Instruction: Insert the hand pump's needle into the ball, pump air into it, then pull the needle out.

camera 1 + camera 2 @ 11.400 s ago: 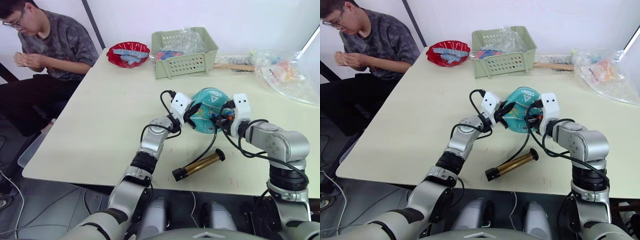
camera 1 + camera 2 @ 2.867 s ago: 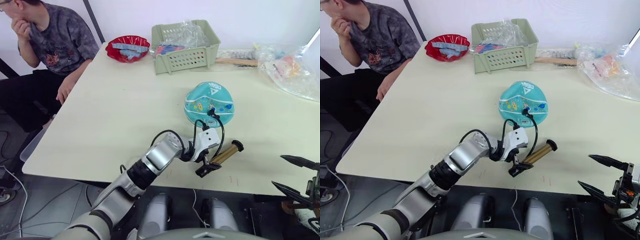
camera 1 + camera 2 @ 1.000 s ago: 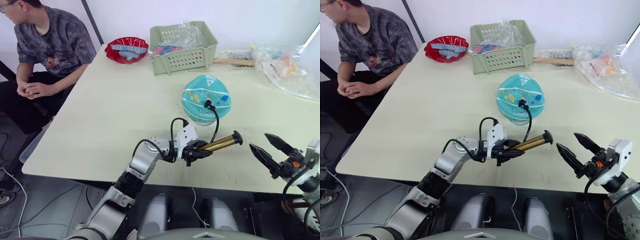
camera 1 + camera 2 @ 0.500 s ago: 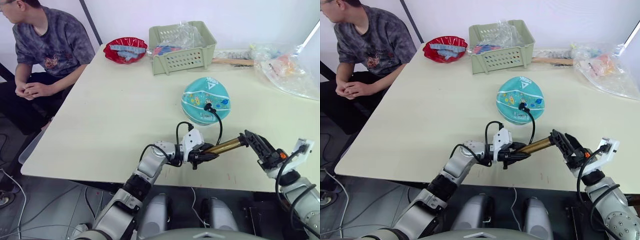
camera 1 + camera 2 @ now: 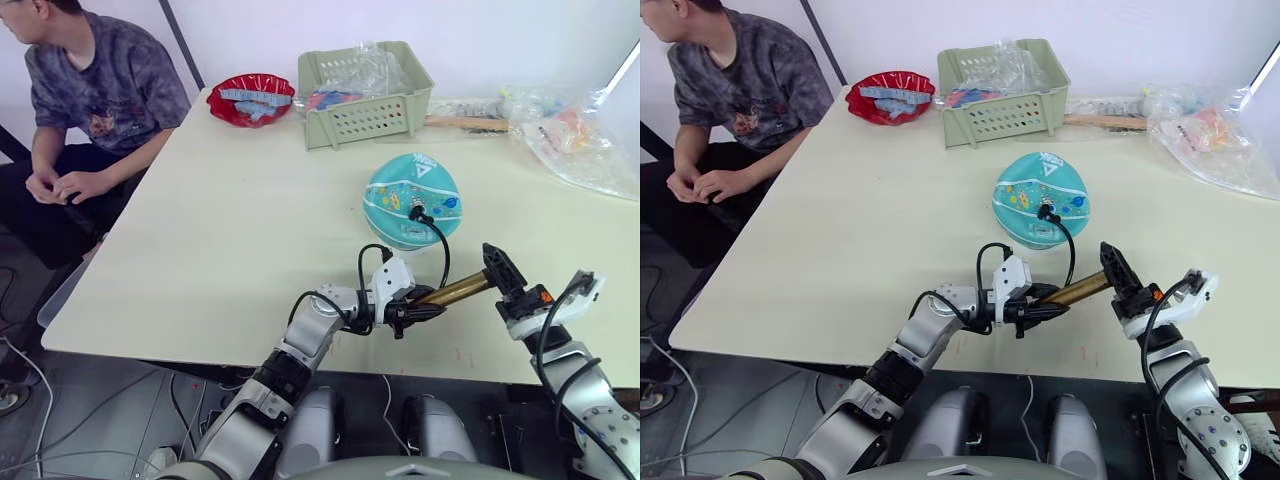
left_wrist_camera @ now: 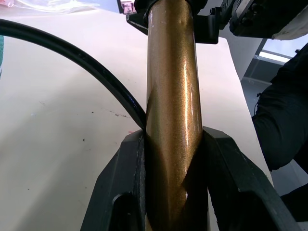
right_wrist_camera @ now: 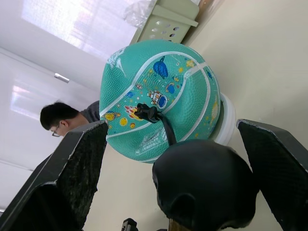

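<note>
A cream table [image 5: 220,210] holds a teal ball [image 5: 412,198] sitting on a white ring, right of centre. A black fitting, likely the needle [image 5: 415,213] itself pushed in, is plugged into the ball's near side, and a black hose curves from it to the hand pump [image 5: 452,291]. The left gripper [image 5: 418,313] clamps the pump's brass barrel above the table's near edge. The right gripper [image 5: 493,270] has its fingers spread on both sides of the pump's black handle, not closed on it.

A person [image 5: 85,95] sits past the table's left edge.
</note>
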`<state>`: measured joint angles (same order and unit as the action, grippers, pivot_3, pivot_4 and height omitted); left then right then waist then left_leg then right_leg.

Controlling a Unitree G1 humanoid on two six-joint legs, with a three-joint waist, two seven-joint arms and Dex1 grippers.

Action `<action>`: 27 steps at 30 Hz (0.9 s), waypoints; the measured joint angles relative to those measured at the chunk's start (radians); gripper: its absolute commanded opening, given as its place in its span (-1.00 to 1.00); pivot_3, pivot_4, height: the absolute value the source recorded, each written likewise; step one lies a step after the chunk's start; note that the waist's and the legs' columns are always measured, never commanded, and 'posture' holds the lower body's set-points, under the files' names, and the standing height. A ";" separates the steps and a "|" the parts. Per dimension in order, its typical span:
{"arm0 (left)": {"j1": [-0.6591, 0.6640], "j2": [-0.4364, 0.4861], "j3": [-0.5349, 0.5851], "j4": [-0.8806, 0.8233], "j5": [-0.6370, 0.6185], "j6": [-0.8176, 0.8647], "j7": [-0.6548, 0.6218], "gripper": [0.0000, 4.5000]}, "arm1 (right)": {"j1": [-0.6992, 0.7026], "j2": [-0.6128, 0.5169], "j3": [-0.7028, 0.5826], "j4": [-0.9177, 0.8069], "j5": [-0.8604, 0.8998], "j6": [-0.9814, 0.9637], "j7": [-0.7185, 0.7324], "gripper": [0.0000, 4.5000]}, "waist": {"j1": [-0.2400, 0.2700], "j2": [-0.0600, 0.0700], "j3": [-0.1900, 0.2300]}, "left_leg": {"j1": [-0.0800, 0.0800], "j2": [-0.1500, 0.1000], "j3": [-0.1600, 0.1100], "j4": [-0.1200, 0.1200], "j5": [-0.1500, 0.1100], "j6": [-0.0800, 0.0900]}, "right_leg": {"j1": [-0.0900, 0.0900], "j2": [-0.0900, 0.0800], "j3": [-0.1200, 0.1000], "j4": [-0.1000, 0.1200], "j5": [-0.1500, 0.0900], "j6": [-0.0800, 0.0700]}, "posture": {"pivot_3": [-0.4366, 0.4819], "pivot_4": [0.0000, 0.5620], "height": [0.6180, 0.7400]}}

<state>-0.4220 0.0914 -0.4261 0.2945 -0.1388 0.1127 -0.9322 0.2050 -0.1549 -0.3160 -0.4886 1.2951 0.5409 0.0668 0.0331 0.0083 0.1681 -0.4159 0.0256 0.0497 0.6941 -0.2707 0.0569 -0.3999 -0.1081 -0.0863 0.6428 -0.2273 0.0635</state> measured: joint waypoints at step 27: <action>0.000 -0.016 0.001 0.009 -0.001 -0.009 0.000 -0.47 | 0.006 -0.013 0.008 0.019 -0.061 -0.019 0.031 -0.20 | -0.019 0.000 0.000 | 0.000 0.001 0.000 0.000 0.000 0.000 | -0.001 0.000 0.000 0.000 0.000 0.000 | -0.05 -0.47 1.00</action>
<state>-0.4220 0.0752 -0.4246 0.3039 -0.1397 0.1035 -0.9317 0.2106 -0.1677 -0.3080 -0.4698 1.2338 0.5222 0.0978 0.0144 0.0083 0.1681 -0.4162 0.0263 0.0499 0.6940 -0.2707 0.0570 -0.4007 -0.1079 -0.0859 0.6428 -0.2274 0.0635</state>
